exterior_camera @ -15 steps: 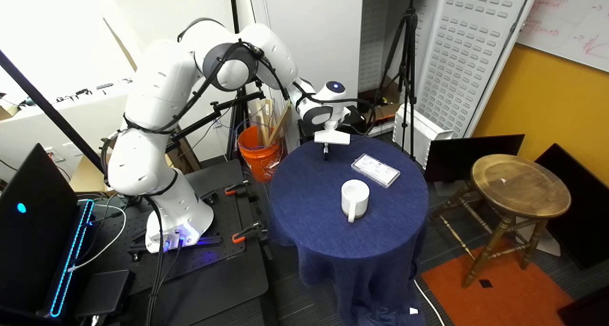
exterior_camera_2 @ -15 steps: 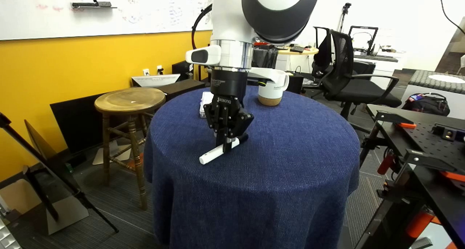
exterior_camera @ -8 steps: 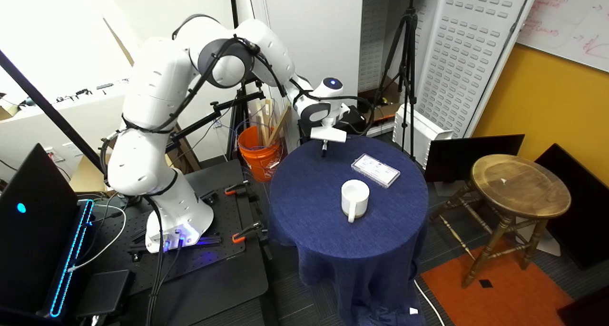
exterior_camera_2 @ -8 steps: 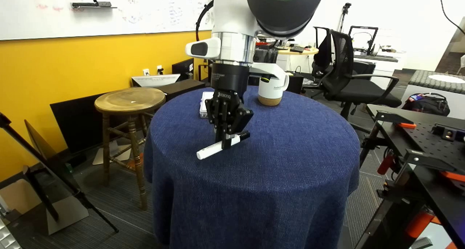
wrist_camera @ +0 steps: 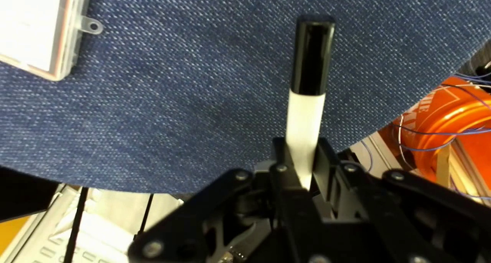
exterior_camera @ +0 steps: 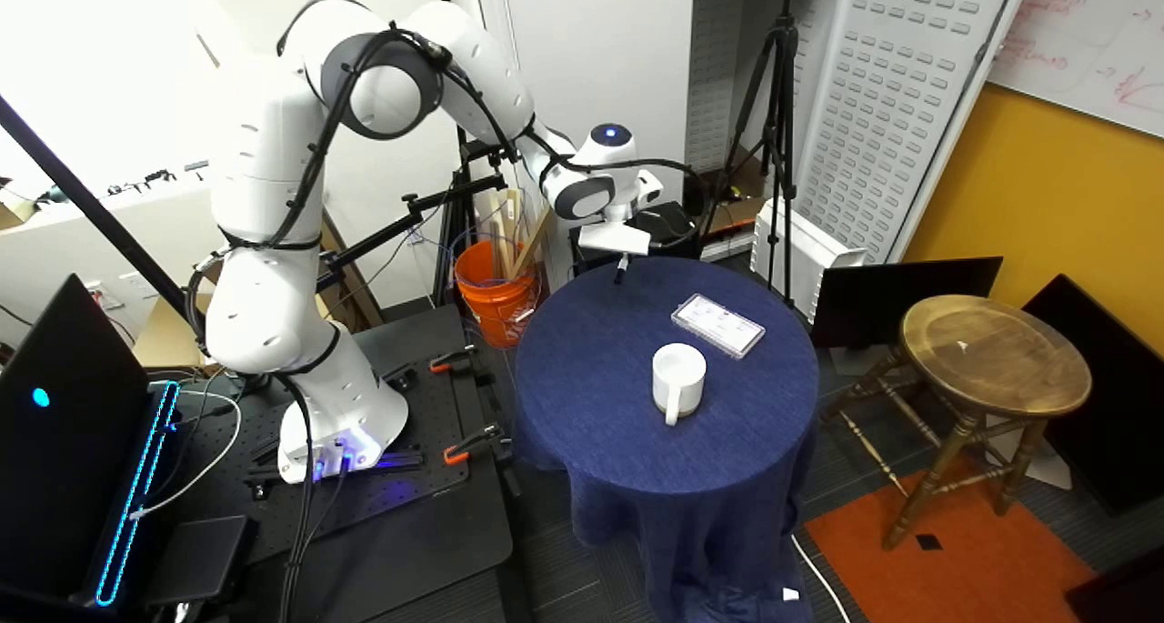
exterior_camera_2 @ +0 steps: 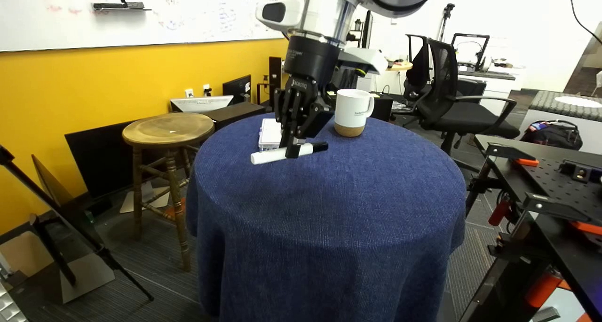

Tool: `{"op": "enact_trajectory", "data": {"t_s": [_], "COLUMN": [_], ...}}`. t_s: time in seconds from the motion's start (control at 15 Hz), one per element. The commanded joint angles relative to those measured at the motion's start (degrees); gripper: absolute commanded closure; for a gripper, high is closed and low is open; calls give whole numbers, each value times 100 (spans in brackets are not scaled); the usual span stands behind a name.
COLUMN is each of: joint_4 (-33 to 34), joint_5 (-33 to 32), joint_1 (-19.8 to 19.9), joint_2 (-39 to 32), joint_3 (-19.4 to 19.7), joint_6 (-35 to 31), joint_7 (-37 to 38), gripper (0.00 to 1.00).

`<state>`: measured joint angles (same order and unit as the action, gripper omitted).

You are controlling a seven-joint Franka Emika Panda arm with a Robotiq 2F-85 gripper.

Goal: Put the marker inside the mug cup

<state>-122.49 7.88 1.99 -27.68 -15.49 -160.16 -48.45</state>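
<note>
Find the marker [exterior_camera_2: 270, 156] held above the navy tablecloth [exterior_camera_2: 329, 204], in front of the cork-based mug [exterior_camera_2: 348, 113] and to its left in an exterior view, apart from it

Have the Robotiq gripper [wrist_camera: 301, 149] clenched on the marker's white barrel [wrist_camera: 303, 124], with the fingers [wrist_camera: 282, 151] against either side

Runs crosswise to the gripper, nearly level along its long axis in an exterior view, with the black cap [exterior_camera_2: 320, 146] slightly higher and toward the mug's side, and the plain white end away from it; in the wrist view, points cap first ahead of the gripper

See the mug standing upright on the tablecloth, white inside as far as shows, with the handle [exterior_camera: 673, 406] facing front in an exterior view

Find the clear plastic case [wrist_camera: 70, 44] flat on the tablecloth, beyond the mug and to its right in an exterior view, bearing a printed white sheet [exterior_camera: 717, 325]; cannot tell whether inside or on top

Farther off from the mug, past the tablecloth's edge, make out the orange bucket [exterior_camera: 486, 314] with wooden strips [exterior_camera: 535, 239] standing in it

Compared with a second earlier, note the marker raised higher over the tablecloth and flatter in its slant, with the gripper tipped instead of upright; find mug and case unmoved
</note>
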Motion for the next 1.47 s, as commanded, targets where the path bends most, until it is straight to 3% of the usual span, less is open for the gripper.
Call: {"op": "enact_trajectory", "data": {"t_s": [0.0,0.47,0.67,0.8,0.93,1.07,1.2,1.27,1.33,1.4], "joint_4": [-618,-1300,-1614,-1759,-1776,-1732,-1725,-1690,-1609,-1609], "joint_5": [-44,-15,401,804,1412,1931,2158,2373,2175,2269], "joint_1": [129,505,659,940,1340,1561,1642,1284,1034,989], "joint_2": [663,1233,1501,1681,1841,1927,2037,2093,1851,1898], "joint_3": [-36,-47,-83,-333,-751,-911,-887,-498,-319,-222], "joint_6": [-394,-1401,-1522,-1296,-663,-123,280,470,159,287], "joint_7": [397,907,776,628,361,89,-54,-232,-47,-142], "gripper": [95,95,95,95,95,95,95,95,80,80]}}
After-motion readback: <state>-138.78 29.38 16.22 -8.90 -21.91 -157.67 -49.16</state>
